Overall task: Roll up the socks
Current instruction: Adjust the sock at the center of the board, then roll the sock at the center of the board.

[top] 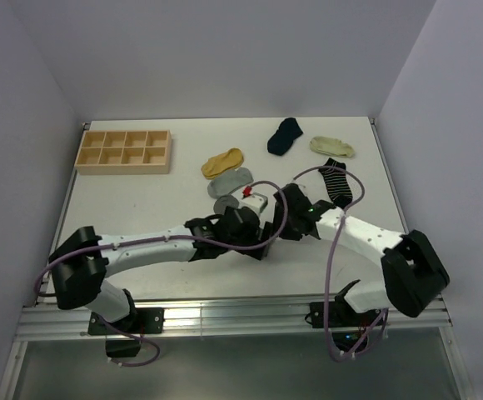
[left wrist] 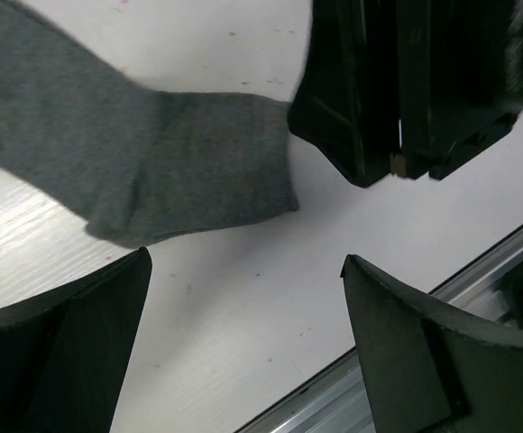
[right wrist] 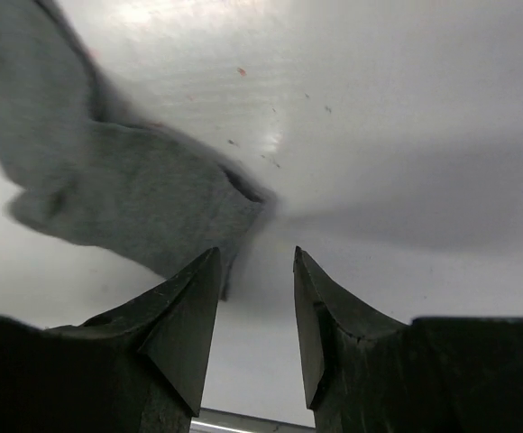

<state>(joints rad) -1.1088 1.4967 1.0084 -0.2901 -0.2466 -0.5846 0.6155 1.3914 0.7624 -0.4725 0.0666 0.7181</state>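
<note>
A dark grey sock (left wrist: 153,153) lies flat on the white table, mostly hidden under the two wrists in the top view (top: 223,203). My left gripper (left wrist: 245,259) hangs wide open over bare table just beside the sock's end, with nothing between its fingers. My right gripper (right wrist: 256,253) is low at the same sock (right wrist: 108,189), jaws partly apart. The sock's edge lies by its left fingertip (right wrist: 198,280), and the gap shows bare table. A light grey sock (top: 230,181) and a yellow sock (top: 223,161) lie just behind.
A navy sock (top: 285,136), a cream sock (top: 331,147) and a striped sock (top: 336,182) lie at the back right. A wooden compartment tray (top: 125,150) stands at the back left. The right gripper's body (left wrist: 406,90) is close to my left fingers. The table's metal front rail (top: 225,312) is near.
</note>
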